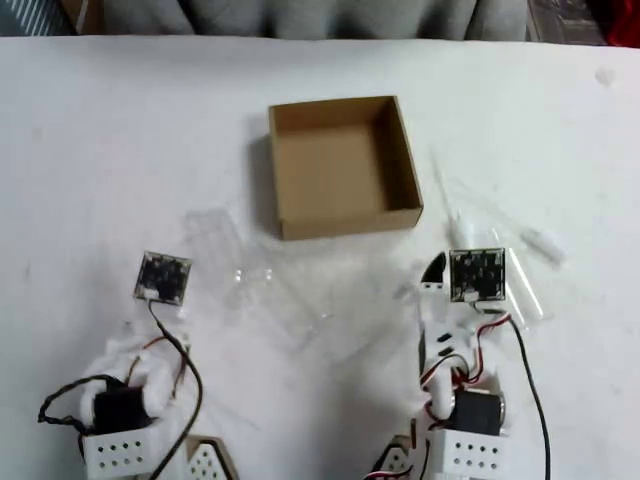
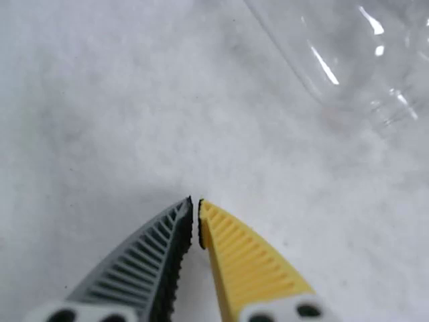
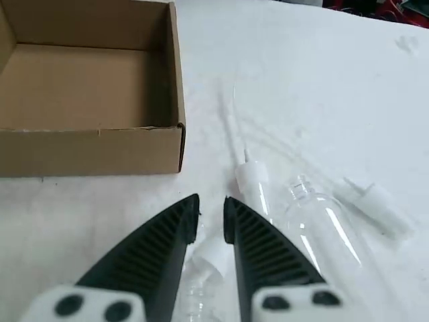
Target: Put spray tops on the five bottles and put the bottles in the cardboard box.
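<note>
The open cardboard box [image 1: 345, 222] sits at the table's middle with nothing in it; its near wall [image 3: 87, 151] rises ahead of my right gripper [image 3: 211, 211]. That gripper's black fingers stand a narrow gap apart just above the table, over a white spray top [image 3: 213, 258]. Beyond it lie another spray top with a long tube [image 3: 251, 178], a clear bottle [image 3: 328, 228] and a third spray top [image 3: 372, 201]. My left gripper [image 2: 195, 216] is shut with nothing in it, low over the table, near a clear bottle [image 2: 335, 54]. Faint clear bottles [image 1: 255, 275] lie between the arms.
A white cloth covers the table [image 1: 100, 130]. Both arm bases stand at the near edge, the left one [image 1: 120, 420] and the right one [image 1: 465, 420], with loose cables. Open cloth lies to the far left and behind the box.
</note>
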